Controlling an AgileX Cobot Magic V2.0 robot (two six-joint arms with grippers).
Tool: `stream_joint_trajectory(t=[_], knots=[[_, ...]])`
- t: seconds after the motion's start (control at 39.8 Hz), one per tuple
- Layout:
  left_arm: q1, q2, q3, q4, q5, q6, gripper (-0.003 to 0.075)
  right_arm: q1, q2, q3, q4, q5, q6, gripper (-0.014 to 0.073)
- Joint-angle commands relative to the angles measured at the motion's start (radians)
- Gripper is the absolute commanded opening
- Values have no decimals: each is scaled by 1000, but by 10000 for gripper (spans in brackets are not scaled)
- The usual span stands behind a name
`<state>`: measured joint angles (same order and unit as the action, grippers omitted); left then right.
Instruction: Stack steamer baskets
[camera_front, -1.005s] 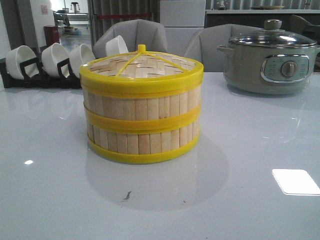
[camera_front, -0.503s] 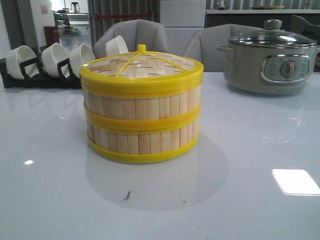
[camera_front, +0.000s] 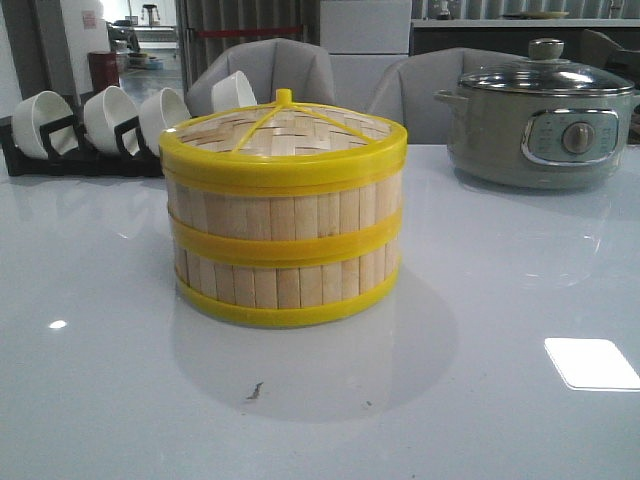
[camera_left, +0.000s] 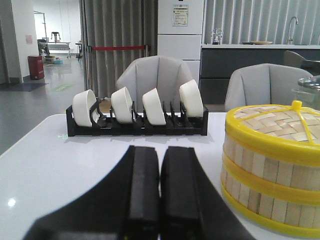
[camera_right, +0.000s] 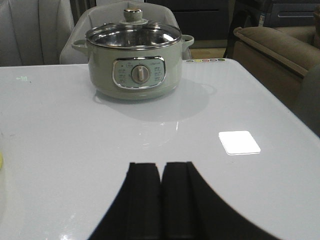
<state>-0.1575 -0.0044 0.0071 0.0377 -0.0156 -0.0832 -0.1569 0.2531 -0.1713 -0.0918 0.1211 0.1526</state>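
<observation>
Two steamer baskets stand stacked in the middle of the table, the upper basket (camera_front: 285, 210) sitting squarely on the lower basket (camera_front: 285, 285). A flat woven lid (camera_front: 283, 131) with a yellow knob covers the top. The left wrist view shows the same stack (camera_left: 272, 170) beside my left gripper (camera_left: 160, 152), which is shut with nothing between its fingers and clear of the baskets. My right gripper (camera_right: 160, 167) is shut and empty over bare table, with only a yellow sliver of the stack (camera_right: 1, 161) at that view's edge. Neither gripper shows in the front view.
A grey-green electric pot (camera_front: 543, 125) with a glass lid stands at the back right, also seen as the pot (camera_right: 134, 65) ahead of my right gripper. A black rack of white bowls (camera_front: 95, 125) lines the back left. Grey chairs (camera_front: 270, 65) stand behind the table.
</observation>
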Motion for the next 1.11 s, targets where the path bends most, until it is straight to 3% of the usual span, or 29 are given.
stream_joint_trajectory(t=[0.0, 0.6, 1.01, 1.08], knots=[[-3, -13, 0, 0, -84, -3, 87, -6, 8, -29, -13, -87, -3, 41], [-3, -13, 0, 0, -84, -3, 87, -4, -22, -18, -13, -82, -3, 41], [-3, -13, 0, 0, -84, -3, 87, -4, -216, 188, -13, -140, -3, 28], [-3, -13, 0, 0, -84, -3, 87, -4, -253, 186, -13, -96, -3, 28]])
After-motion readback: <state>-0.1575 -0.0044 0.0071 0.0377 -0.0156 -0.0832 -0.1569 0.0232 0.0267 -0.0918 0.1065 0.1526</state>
